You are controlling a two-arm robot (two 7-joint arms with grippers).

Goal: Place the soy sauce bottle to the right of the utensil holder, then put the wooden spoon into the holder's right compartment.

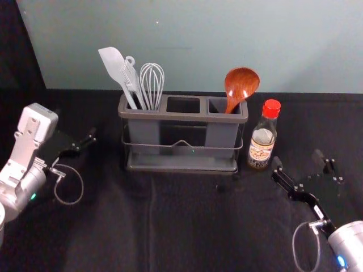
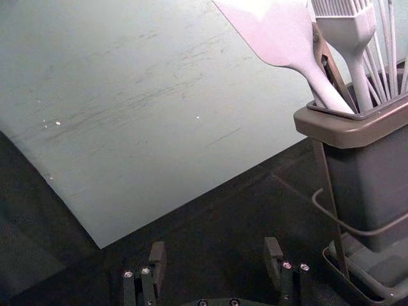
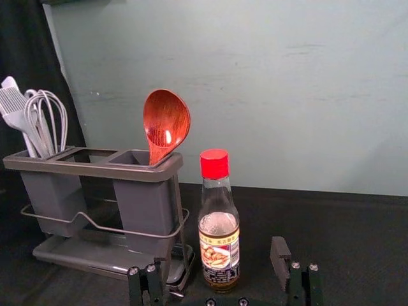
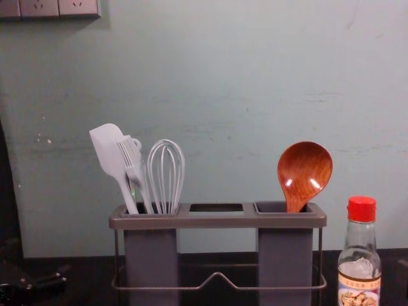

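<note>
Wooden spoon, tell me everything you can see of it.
The wooden spoon is glossy reddish brown with visible grain. Its broad, rounded bowl is at the top, tapering into the handle. It leans slightly right, standing in the right compartment of the utensil holder, which hides the handle's lower end. Neither gripper touches it.
</note>
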